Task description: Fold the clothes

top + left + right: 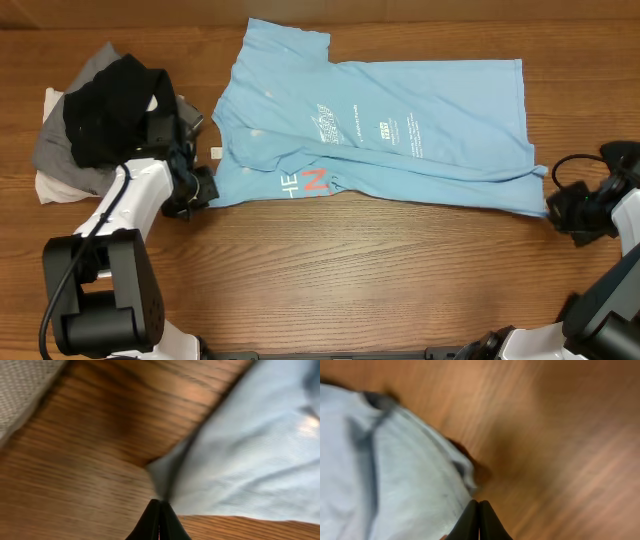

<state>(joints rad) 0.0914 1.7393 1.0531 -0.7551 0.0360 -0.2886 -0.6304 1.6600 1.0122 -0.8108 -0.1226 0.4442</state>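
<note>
T-shirt [400, 130] flat between hands, left hand [160, 504] pinching one corner; right hand [479, 504] pinching another

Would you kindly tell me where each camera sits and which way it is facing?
Overhead: fixed above the table, looking straight down at the blue T-shirt and a clothes pile; left arm and right arm show.
Left wrist: on the left arm, looking along the shut left gripper at the T-shirt's pinched corner.
Right wrist: on the right arm, looking along the shut right gripper at the T-shirt's edge.
Shared: all three show the T-shirt on wood.
</note>
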